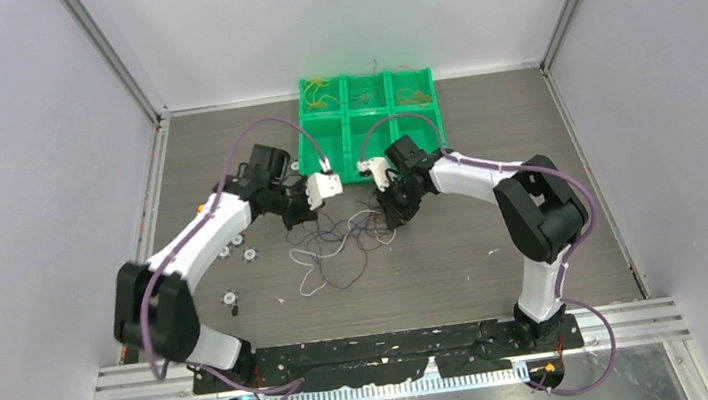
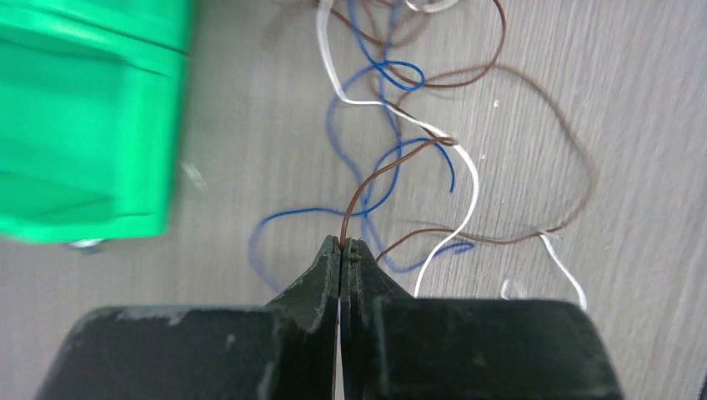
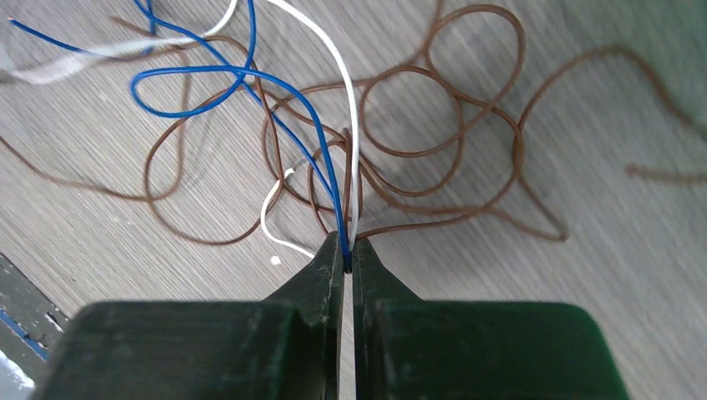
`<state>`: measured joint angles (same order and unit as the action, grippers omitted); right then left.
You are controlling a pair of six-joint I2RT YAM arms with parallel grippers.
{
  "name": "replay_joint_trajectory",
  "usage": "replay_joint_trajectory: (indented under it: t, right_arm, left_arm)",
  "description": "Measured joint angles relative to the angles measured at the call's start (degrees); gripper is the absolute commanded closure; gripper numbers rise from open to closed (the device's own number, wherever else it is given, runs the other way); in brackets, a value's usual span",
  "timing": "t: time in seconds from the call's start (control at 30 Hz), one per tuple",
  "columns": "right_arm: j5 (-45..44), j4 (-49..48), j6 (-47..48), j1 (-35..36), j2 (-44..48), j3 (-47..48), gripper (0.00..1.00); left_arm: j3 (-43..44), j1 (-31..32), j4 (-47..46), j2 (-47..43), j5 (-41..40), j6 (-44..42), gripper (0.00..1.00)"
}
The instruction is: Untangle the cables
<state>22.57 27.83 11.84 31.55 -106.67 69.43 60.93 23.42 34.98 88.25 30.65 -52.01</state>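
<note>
green bin (image 2: 83,125), small discs (image 1: 248,255), grey table (image 1: 485,145)

The tangle of wires (image 1: 335,247) fills the tabletop (image 1: 478,266) between the left end effector (image 1: 294,219) and the right end effector (image 1: 394,216). A green bin (image 1: 369,118) stands close behind both, closing the far side. Small round pieces (image 1: 230,297) dot the left; right of the wires the tabletop lies bare

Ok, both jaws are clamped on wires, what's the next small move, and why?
The left jaws pinch a brown wire, the right jaws a blue wire and a white wire, and these strands cross in the tangle between them. So probably ease both slowly apart: a gentle opposing pull should show where they snag.
</note>
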Motion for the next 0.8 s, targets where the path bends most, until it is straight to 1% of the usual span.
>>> replay_joint_trajectory:
  t: [0.1, 0.2, 0.3, 0.4, 0.5, 0.57, 0.63, 0.8]
  right_arm:
    - [-2.03, 0.79, 0.26, -1.20, 2.36, -3.17, 0.95]
    - [-4.76, 2.25, 1.44, -3.43, 5.55, -5.84, 0.95]
    - [-7.30, 3.15, 3.06, -5.60, 7.69, -7.32, 0.95]
    - [-9.62, 3.96, 5.27, -8.15, 9.22, -9.14, 0.95]
    - [-11.58, 4.79, 7.78, -10.62, 9.68, -10.71, 0.93]
    - [-12.81, 5.14, 9.55, -12.46, 9.68, -11.65, 0.88]
    - [-12.74, 5.31, 10.95, -13.90, 9.79, -11.89, 0.80]
    - [-12.92, 5.62, 14.10, -15.65, 10.10, -12.20, 0.71]
  left_arm:
    - [4.39, 0.11, 3.67, -8.90, -0.17, 5.29, 1.00]
    - [11.19, -0.15, 4.26, -20.15, -1.84, 10.82, 1.00]
    - [17.07, -1.31, 4.76, -27.39, -2.73, 14.53, 1.00]
    - [23.58, -3.52, 5.42, -30.01, -3.45, 19.08, 1.00]
    - [29.77, -6.01, 4.87, -30.34, -3.87, 24.61, 1.00]
    - [32.98, -7.04, 4.52, -30.05, -4.26, 27.80, 1.00]
    - [36.15, -7.76, 3.91, -29.38, -5.01, 30.91, 1.00]
    - [40.44, -9.07, 1.68, -27.96, -7.48, 36.72, 1.00]
